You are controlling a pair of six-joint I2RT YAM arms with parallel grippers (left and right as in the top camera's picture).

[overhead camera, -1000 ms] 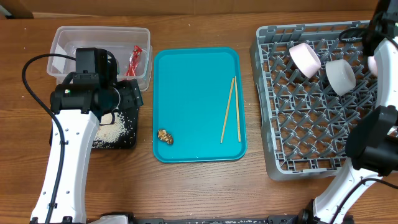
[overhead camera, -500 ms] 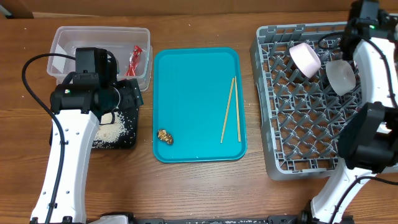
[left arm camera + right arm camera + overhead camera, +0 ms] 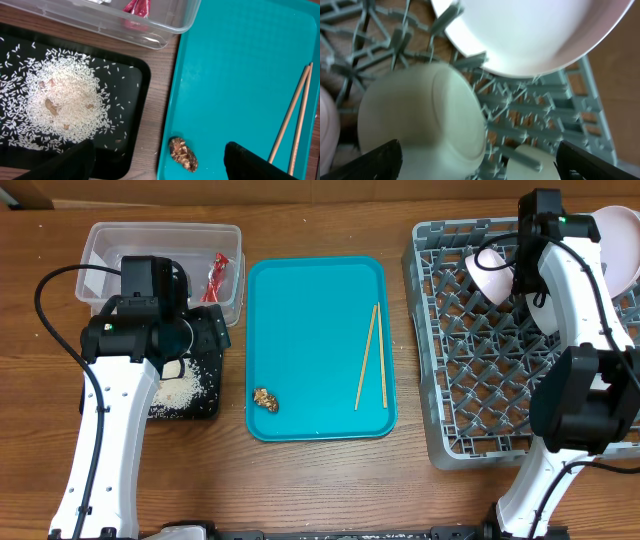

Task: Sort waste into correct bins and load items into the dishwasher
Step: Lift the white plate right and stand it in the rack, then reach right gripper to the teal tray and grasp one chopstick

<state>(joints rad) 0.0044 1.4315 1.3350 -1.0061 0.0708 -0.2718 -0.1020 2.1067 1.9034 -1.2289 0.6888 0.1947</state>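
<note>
1. We are seeing the left jaws hanging over the seam where the black tray (image 3: 142, 95) is running beside the teal tray (image 3: 225, 60), with a thin strip of bare surface between the two rims.
2. Ahead of them the teal floor is lying mostly open. The brown lump (image 3: 183, 154) is sitting just ahead, between the tips, and the chopsticks (image 3: 292, 120) are lying ahead of the right-hand tip.
3. The rice (image 3: 60, 105) is heaped in the black tray ahead of the left-hand tip. The clear tub (image 3: 165, 30) with the red wrapper (image 3: 137, 6) is lying farther ahead.
4. The left jaws are standing wide apart, released, and are grasping nothing.
5. The right jaws are hanging over the dish rack (image 3: 545, 115), where pegs are crowding the room below. A bowl (image 3: 420, 120) is lying just ahead of them, and the plate (image 3: 535, 30) is standing beyond it near the rack's edge.
6. The right jaws are spread wide, released, and are holding nothing.
</note>
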